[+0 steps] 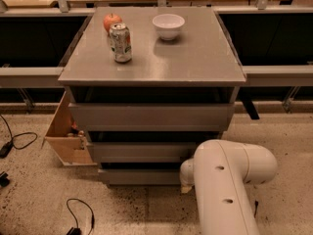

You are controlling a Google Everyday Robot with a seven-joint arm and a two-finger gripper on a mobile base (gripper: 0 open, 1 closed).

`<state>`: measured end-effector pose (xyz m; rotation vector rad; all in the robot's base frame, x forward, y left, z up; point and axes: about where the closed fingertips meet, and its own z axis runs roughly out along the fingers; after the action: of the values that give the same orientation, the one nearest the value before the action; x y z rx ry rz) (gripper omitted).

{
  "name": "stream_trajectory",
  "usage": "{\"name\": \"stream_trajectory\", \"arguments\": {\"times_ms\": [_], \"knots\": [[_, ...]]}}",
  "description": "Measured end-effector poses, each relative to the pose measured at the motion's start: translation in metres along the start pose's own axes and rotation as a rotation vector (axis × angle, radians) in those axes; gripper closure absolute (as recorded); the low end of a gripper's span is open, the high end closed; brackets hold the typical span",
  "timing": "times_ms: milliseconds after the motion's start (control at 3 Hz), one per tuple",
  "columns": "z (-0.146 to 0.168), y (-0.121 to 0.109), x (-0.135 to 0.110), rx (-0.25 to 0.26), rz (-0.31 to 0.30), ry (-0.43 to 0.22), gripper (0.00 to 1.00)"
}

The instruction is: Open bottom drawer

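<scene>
The grey cabinet (151, 67) has three drawers. The bottom drawer (139, 176) is the lowest and narrowest grey front, with no handle, just above the floor. The two taller drawer fronts (149, 116) sit above it. My white arm (227, 180) stands in front of the cabinet's lower right corner. My gripper (186, 179) shows only as a small white and tan part sticking out to the left of the arm, at the right end of the bottom drawer's front. The rest of it is hidden by the arm.
On the cabinet top stand a drinks can (120, 43), a red apple (112, 21) and a white bowl (168, 26). A light tan wooden box (66, 131) juts out at the cabinet's left side. Black cables (78, 214) lie on the speckled floor.
</scene>
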<state>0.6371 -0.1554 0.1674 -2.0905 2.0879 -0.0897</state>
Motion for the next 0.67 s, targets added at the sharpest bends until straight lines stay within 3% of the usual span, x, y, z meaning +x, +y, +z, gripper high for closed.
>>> {"name": "stream_trajectory", "arguments": {"times_ms": [333, 667], "knots": [[-0.009, 0.0, 0.013, -0.016, 0.009, 0.028, 0.68], [-0.019, -0.002, 0.012, -0.016, 0.009, 0.028, 0.98]]}}
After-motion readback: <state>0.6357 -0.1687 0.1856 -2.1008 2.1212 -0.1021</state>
